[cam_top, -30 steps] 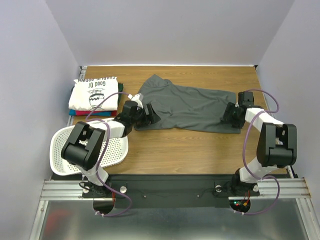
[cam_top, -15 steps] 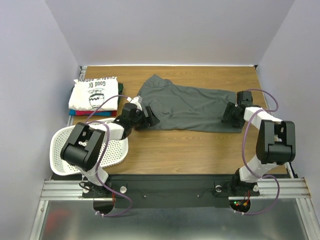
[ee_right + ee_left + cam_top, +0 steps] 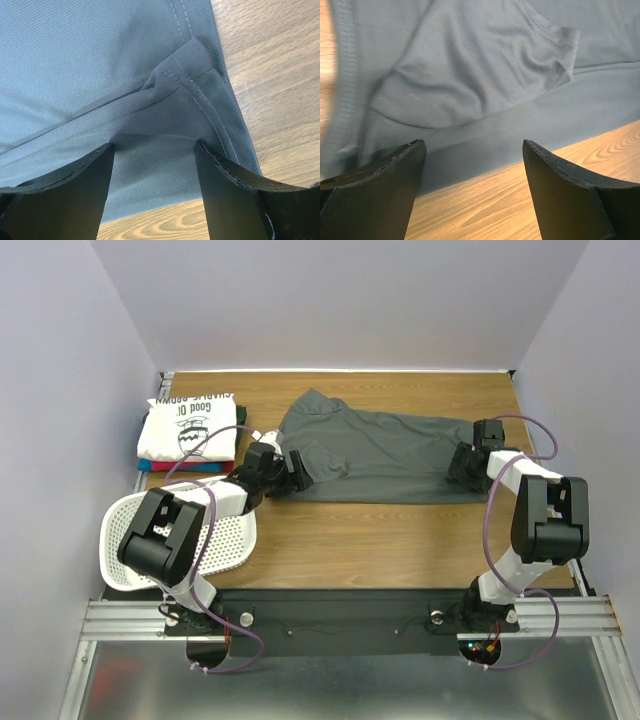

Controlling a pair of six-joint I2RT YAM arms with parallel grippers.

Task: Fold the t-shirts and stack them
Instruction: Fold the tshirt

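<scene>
**Presently: grey tee spread flat, both grippers open at its two ends**

1. Task item. The grey t-shirt (image 3: 380, 450) lies spread on the wooden table (image 3: 400, 530), stretched side to side. Its left part is bunched and runs up to a point on the far side.

2. Edges and room. The shirt's near edge runs almost straight from one gripper to the other. On the near side of that edge a broad band of wood reaches the arm bases. A narrower strip of wood lies on the shirt's far side. To the shirt's left, apart from it, a folded white printed t-shirt (image 3: 190, 425) tops a stack with a red layer (image 3: 160, 466) showing beneath. Near-left of the shirt sits the white basket (image 3: 225, 535).

3. Grippers.
   - The left gripper (image 3: 290, 472) is at the shirt's near-left corner, jaws spread wide and holding nothing.
   - The right gripper (image 3: 462, 462) is at the shirt's right end, jaws likewise spread and holding nothing.

4. View differences.
   - Only the top view shows the stack and basket.
   - The left wrist view puts the left gripper (image 3: 472, 150) over the near edge, one finger above cloth. It also reveals a turned-over flap with a stitched hem.
   - The right wrist view puts the right gripper (image 3: 153, 147) above the hemmed corner and shows double stitching and a small tuck.
   - Neither wrist view shows whether the fingers touch the cloth.
</scene>
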